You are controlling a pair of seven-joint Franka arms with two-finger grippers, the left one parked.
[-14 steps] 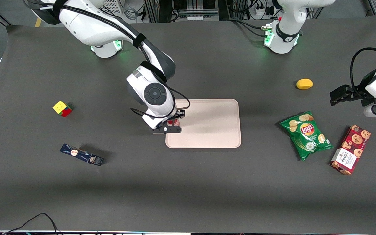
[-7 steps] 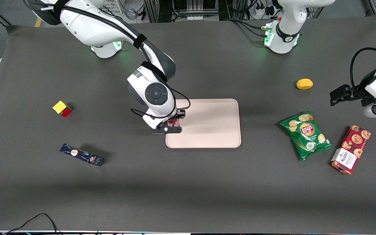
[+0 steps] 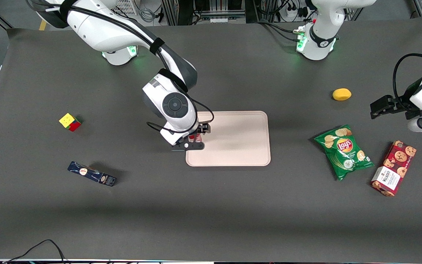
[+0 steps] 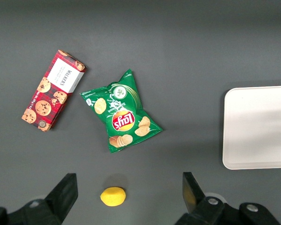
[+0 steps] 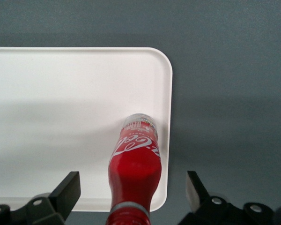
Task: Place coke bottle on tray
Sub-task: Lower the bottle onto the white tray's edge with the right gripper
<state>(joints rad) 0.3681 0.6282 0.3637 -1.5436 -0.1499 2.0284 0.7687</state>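
Gripper (image 3: 195,138) sits over the tray (image 3: 240,146) at the edge toward the working arm's end of the table, well above the surface. Jaws are spread wide, fingers (image 5: 68,190) well apart on either side of the coke bottle (image 5: 136,164) with clear gaps, not pinching it. Bottle stands upright on the tray, silvery base down on the pale surface just inside the rim near the middle of a short edge; white script faces the wrist camera. In the front view only a small red patch of the bottle (image 3: 195,138) shows under the wrist. Tray rim (image 5: 168,117) runs just beside the bottle base.

Rest of the table: colour cube (image 3: 70,121) and dark blue box (image 3: 92,173) toward the working arm's end; lemon (image 3: 341,94), green chips bag (image 3: 343,151) and red cookie box (image 3: 393,168) toward the parked arm's end, all well apart from the tray.
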